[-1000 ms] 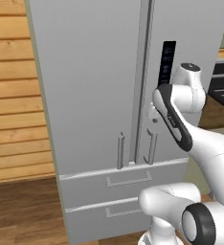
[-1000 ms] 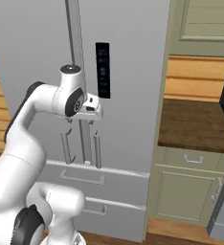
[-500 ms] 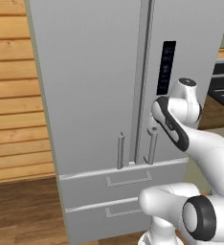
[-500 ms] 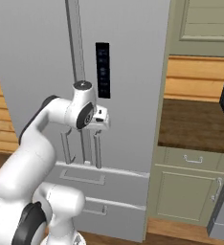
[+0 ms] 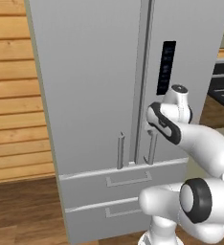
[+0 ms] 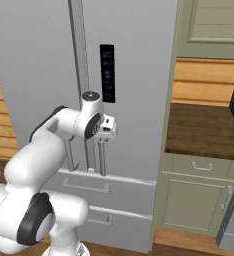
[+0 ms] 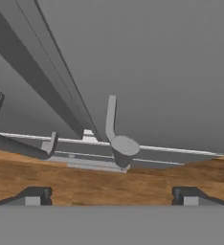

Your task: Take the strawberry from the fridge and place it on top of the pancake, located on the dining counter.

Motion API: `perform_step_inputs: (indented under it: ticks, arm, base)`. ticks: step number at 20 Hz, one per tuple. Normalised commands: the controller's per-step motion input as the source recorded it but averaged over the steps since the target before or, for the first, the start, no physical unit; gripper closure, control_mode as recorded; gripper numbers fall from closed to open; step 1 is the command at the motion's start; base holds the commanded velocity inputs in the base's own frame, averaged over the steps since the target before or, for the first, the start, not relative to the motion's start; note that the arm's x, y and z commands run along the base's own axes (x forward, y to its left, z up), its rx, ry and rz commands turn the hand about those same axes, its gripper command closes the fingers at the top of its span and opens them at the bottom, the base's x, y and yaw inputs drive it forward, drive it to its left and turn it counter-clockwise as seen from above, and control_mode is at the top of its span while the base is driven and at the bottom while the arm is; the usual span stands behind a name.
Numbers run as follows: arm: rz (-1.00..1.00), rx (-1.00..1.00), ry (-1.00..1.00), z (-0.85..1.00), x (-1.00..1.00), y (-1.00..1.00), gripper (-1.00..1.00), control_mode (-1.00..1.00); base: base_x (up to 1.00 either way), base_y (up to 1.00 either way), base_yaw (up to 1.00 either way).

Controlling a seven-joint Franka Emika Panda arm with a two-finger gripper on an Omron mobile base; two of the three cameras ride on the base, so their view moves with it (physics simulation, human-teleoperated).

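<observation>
The big grey fridge (image 5: 95, 95) stood shut, with both doors closed. Two tall bar handles sat side by side near the middle, just above the drawers. The right door handle (image 6: 102, 157) was the one next to the robot's hand. A dark panel (image 6: 107, 73) with little lights sat on the right door, up at about 12 o'clock from the hand.

The gripper (image 6: 109, 131) was held up in front of the right door, close to the top of that handle. I could not tell if it touched the handle. In the hand view, the two dark fingertips (image 7: 35, 195) were far apart, one at 7 o'clock and one at 5 o'clock, with nothing between them. The right door handle (image 7: 115, 131) showed in the middle of that view, and the brown wooden floor (image 7: 109, 179) lay across the bottom.

At 3 o'clock from the fridge there was a pale green cabinet (image 6: 196, 192) with a dark brown top. At 9 o'clock there was a wooden plank wall (image 5: 13, 95).
</observation>
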Motion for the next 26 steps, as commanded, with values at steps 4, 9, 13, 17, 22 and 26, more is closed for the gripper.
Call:
perform_step_inputs:
  ticks: [4, 9, 13, 17, 22, 26]
  arm:
    - [0.0, 0.0, 0.0, -0.26, 0.24, 0.0, -1.0, -1.0]
    - [0.0, 0.0, 0.0, -0.2, 0.2, 0.0, -1.0, -1.0]
    - [0.0, 0.0, 0.0, -0.16, 0.13, 0.0, -1.0, -1.0]
    - [0.0, 0.0, -0.01, -0.09, 0.06, 0.0, -1.0, -1.0]
    - [0.0, 0.0, 0.0, -0.12, 0.11, 0.0, -1.0, -1.0]
    - [0.0, 0.0, 0.0, -0.12, 0.24, 0.0, -1.0, -1.0]
  base:
    - [0.0, 0.0, 0.0]
    - [0.0, 0.0, 0.0]
    - [0.0, 0.0, 0.0]
    - [0.0, 0.0, 0.0]
    - [0.0, 0.0, 0.0]
    - [0.0, 0.0, 0.0]
